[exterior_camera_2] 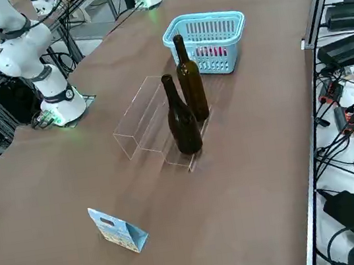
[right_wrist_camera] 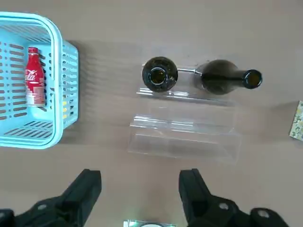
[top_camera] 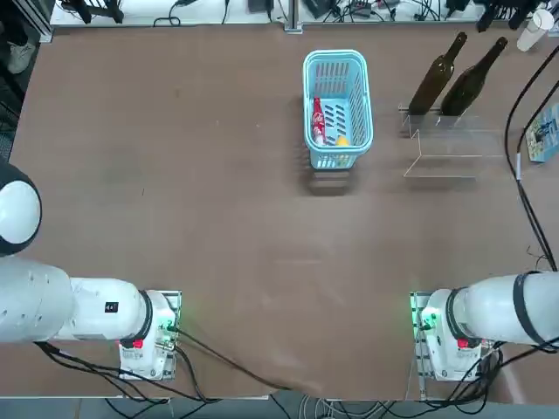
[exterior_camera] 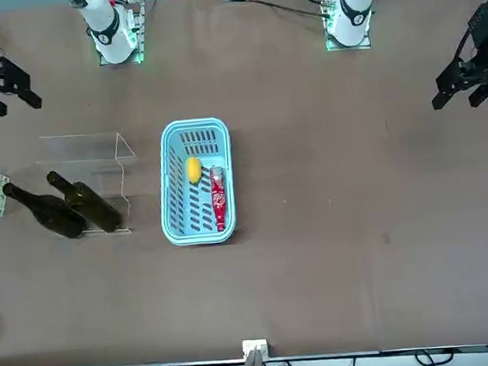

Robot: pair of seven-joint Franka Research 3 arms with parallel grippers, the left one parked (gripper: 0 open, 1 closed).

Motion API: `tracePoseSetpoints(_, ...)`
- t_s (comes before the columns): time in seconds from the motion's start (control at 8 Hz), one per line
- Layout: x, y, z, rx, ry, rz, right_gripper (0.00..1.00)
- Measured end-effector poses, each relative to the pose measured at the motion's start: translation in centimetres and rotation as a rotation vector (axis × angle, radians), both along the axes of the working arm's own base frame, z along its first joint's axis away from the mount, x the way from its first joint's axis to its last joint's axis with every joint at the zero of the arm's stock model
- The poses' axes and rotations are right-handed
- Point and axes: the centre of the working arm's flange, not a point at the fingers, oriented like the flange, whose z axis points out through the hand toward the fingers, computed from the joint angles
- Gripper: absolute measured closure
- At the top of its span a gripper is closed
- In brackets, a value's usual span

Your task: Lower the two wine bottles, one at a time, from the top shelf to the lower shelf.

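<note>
Two dark wine bottles (top_camera: pixel 435 77) (top_camera: pixel 472 78) stand upright side by side on the far tier of a clear acrylic rack (top_camera: pixel 444 148). They also show in the side view (exterior_camera_2: pixel 182 122) (exterior_camera_2: pixel 191 84) and from above in the wrist view (right_wrist_camera: pixel 160 74) (right_wrist_camera: pixel 222 80). The rack's tiers are only faint edges, and I cannot tell which one is higher. The nearer tier (right_wrist_camera: pixel 182 137) is bare. My right gripper (right_wrist_camera: pixel 139 189) hovers high above the table on the robot's side of the rack. It is open, holds nothing, and shows in the front view (exterior_camera: pixel 13 100) too.
A light-blue basket (top_camera: pixel 337 61) holding a red bottle (top_camera: pixel 318 120) and a yellow item stands left of the rack. A small blue printed paper bag (exterior_camera_2: pixel 118 229) sits near the table's right edge, beside a black cable (top_camera: pixel 524 192).
</note>
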Motion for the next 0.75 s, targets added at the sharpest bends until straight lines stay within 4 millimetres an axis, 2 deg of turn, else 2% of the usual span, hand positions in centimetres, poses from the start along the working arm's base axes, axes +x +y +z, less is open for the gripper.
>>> tracePoseSetpoints(0.25,0.1,-0.15,-1.55,-0.01,-0.011,-0.003,0.0)
tracePoseSetpoints(0.75,0.33,0.39,-1.39,-0.024,-0.035,0.012,0.0)
